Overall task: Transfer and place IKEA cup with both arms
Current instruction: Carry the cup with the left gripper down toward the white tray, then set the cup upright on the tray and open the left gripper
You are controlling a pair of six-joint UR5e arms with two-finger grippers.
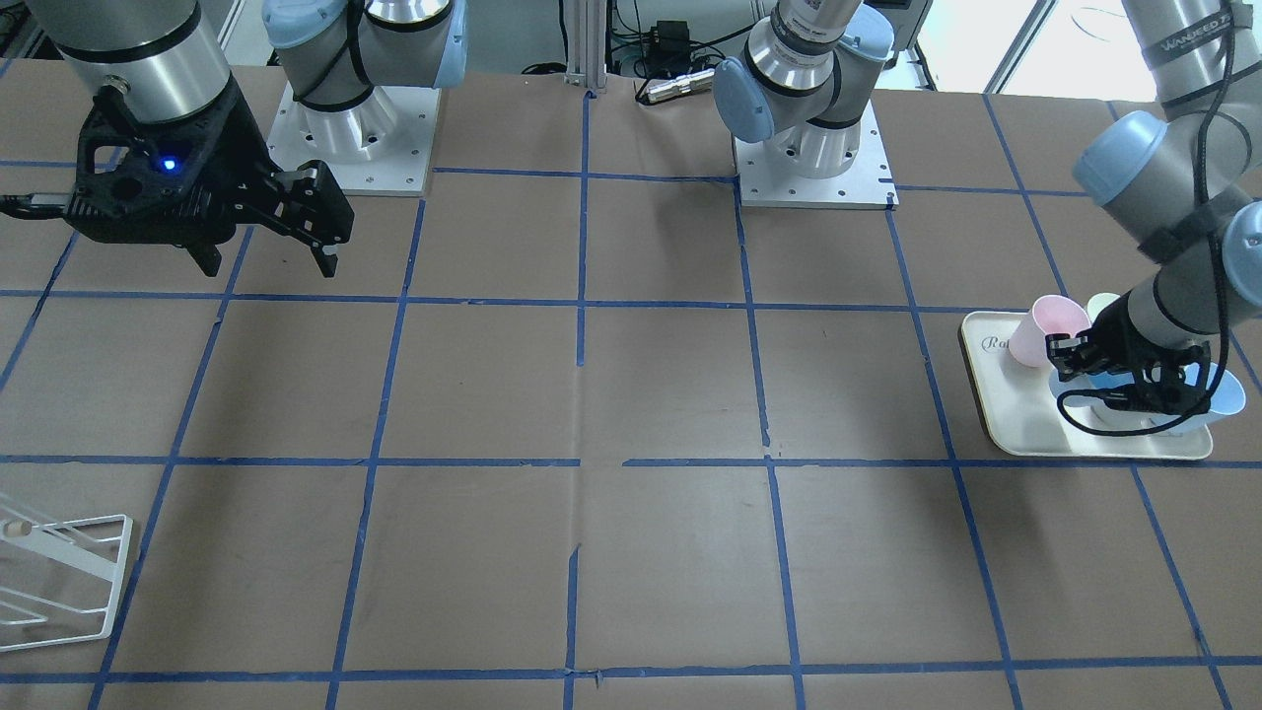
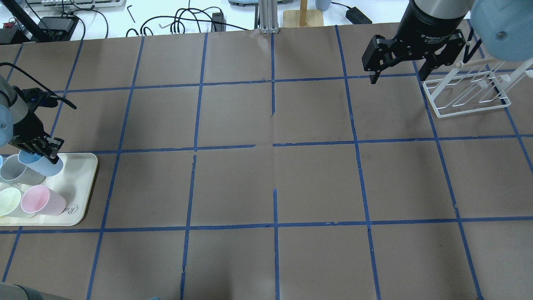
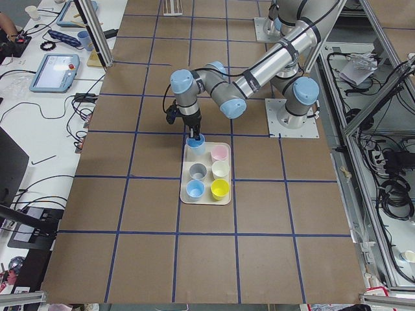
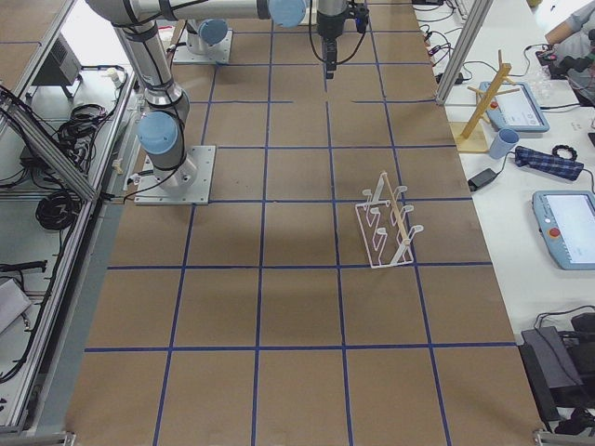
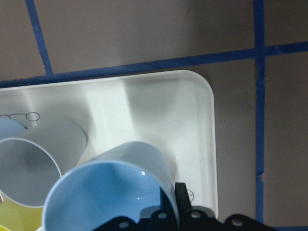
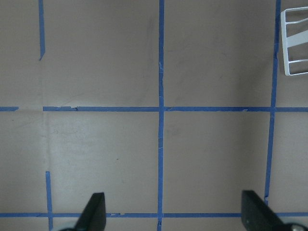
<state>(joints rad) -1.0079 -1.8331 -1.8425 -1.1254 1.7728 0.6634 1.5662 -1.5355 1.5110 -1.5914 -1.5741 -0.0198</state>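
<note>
The IKEA cup [image 2: 43,163] is light blue and tilted over the far corner of the cream tray [image 2: 83,183]. My left gripper [image 2: 46,149] is shut on its wall near the rim. In the left wrist view the cup [image 5: 110,192] fills the lower left, with one finger [image 5: 180,197] against its outer wall. In the front view the left gripper [image 1: 1134,383] covers most of the cup [image 1: 1223,394]. My right gripper [image 2: 395,77] is open and empty, high above the table near the rack; the right wrist view shows only bare table between its fingertips [image 6: 175,216].
A grey cup [image 2: 16,173], a pink cup [image 2: 41,202] and a pale green cup [image 2: 8,202] stand on the tray. The left side view also shows a second blue cup [image 3: 195,189] and a yellow cup [image 3: 220,189]. A white wire rack [image 2: 470,91] stands at the far right.
</note>
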